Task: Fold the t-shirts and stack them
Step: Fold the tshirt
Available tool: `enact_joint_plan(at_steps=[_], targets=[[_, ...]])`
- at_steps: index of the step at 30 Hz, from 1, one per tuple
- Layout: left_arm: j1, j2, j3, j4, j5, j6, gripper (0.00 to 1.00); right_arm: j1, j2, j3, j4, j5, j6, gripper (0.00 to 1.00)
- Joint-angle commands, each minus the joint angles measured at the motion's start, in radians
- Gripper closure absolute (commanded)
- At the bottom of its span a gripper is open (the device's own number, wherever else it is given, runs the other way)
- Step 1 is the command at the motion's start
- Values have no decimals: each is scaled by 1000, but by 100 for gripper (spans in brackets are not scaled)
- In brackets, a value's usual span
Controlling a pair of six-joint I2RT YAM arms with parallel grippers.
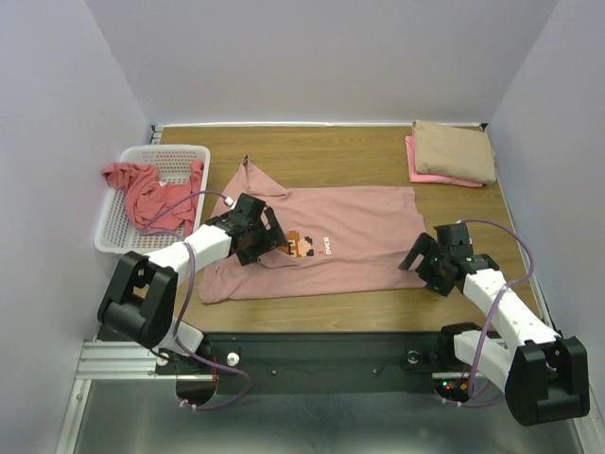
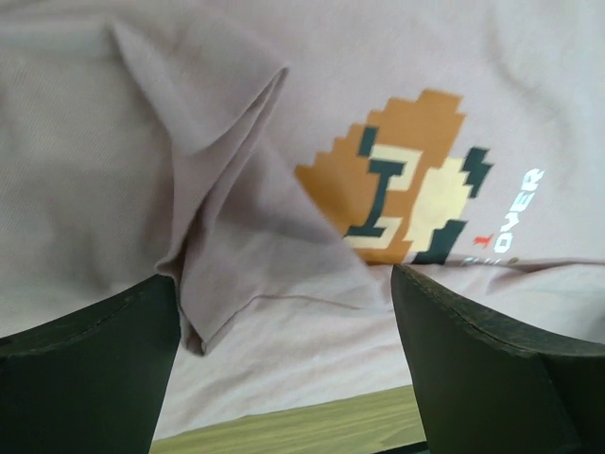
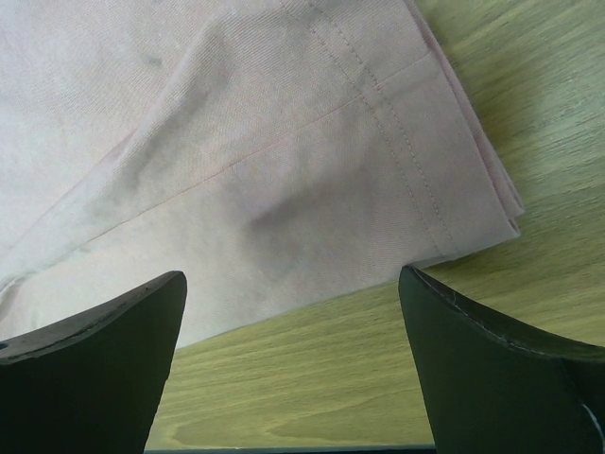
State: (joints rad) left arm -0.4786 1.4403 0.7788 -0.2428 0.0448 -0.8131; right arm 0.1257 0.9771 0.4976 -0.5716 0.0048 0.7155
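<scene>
Top view, dusty-pink t-shirt [image 1: 350,251]: lay spread across the middle of the tabletop [image 1: 359,147], its chest graphic facing up.
Top view, left gripper [image 1: 271,236]: sat over the shirt's left part beside the graphic, jaws apart.
Top view, right gripper [image 1: 419,261]: sat at the shirt's right edge, near the lower corner, jaws apart.
Top view, coral-red t-shirt [image 1: 142,189]: lay crumpled in the white mesh basket [image 1: 118,232] at far left, partly over its rim.
Top view, tan t-shirt [image 1: 456,149]: lay folded at the far right corner, on top of the bright pink t-shirt [image 1: 423,172].
Left wrist view, left gripper [image 2: 284,276]: was spread wide with nothing between its fingers [image 2: 95,364]; the cloth below showed a raised fold [image 2: 227,180] just left of the pixel graphic [image 2: 406,180].
Right wrist view, right gripper [image 3: 293,274]: was open and empty, over the stitched hem [image 3: 397,123] and the bare wood beside it.
</scene>
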Motion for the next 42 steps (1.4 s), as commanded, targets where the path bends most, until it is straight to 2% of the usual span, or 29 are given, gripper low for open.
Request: enact_joint_plan(at_steps=[1, 5, 10, 15, 18, 21, 24, 26, 30, 31, 37, 42], targets=[[-6, 43, 108, 5, -17, 26, 2, 5, 2, 41, 1, 24, -8, 0], [-6, 149, 191, 37, 0, 52, 2, 5, 0, 42, 1, 29, -5, 0], [-6, 345, 385, 50, 43, 110, 2, 5, 0, 53, -1, 32, -8, 0], [-18, 356, 482, 36, 35, 132, 2, 5, -14, 53, -1, 20, -25, 0], [-22, 309, 514, 2, -16, 143, 2, 5, -12, 55, 3, 15, -33, 0], [-25, 263, 539, -61, -137, 173, 2, 5, -11, 56, -1, 12, -36, 0], [-23, 243, 557, -246, -308, 157, 3, 5, -9, 58, 1, 8, -39, 0], [-23, 235, 541, -295, -399, 150, 5, 5, -6, 56, 1, 7, -39, 0], [-23, 246, 493, -340, -448, 123, 19, 5, 3, 61, 3, 15, -42, 0], [-20, 259, 481, -329, -438, 126, 27, 5, 8, 59, 3, 12, -45, 0], [15, 370, 522, -319, -425, 123, 53, 5, 9, 58, 6, 3, -48, 0], [17, 397, 537, -305, -422, 134, 56, 5, 12, 56, 7, 6, -48, 0]])
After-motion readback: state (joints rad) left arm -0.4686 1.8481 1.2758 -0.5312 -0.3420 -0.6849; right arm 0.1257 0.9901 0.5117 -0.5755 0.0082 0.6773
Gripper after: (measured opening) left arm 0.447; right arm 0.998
